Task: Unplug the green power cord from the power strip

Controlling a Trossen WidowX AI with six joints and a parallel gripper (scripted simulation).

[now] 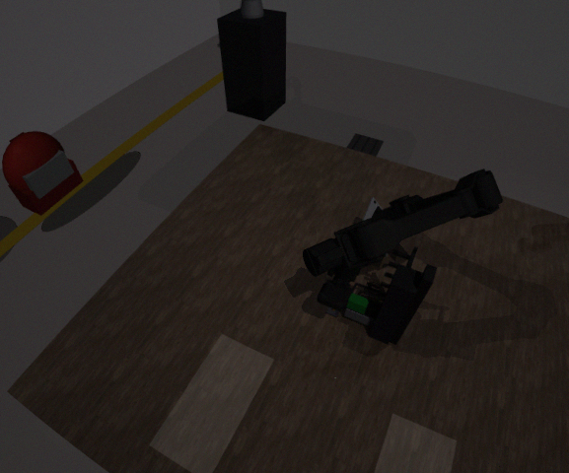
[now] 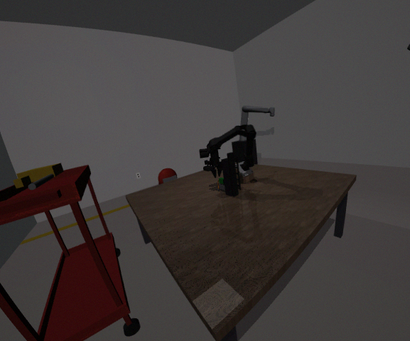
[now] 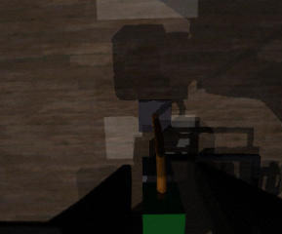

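Observation:
The green plug (image 1: 357, 303) (image 2: 221, 180) (image 3: 163, 223) sits at the side of a tall black body (image 1: 395, 307) (image 2: 230, 177), which looks like the power strip; dim light hides how far it is seated. An orange cord (image 3: 161, 171) runs from the plug to a small grey-blue block (image 3: 154, 116) on the table. My gripper (image 2: 217, 173) (image 3: 163, 172) is partly open and points down just above the plug. In the wrist view its fingers stand on either side of the cord and plug, with gaps. The arm hides the fingertips in the top view.
A box with a pale plate (image 1: 372, 209) (image 2: 246, 176) stands behind the black body. Dark prongs project from that body under my wrist. The wooden table (image 1: 136, 305) (image 2: 205, 227) bears pale patches. A red cart (image 2: 83, 280) stands beyond its left edge.

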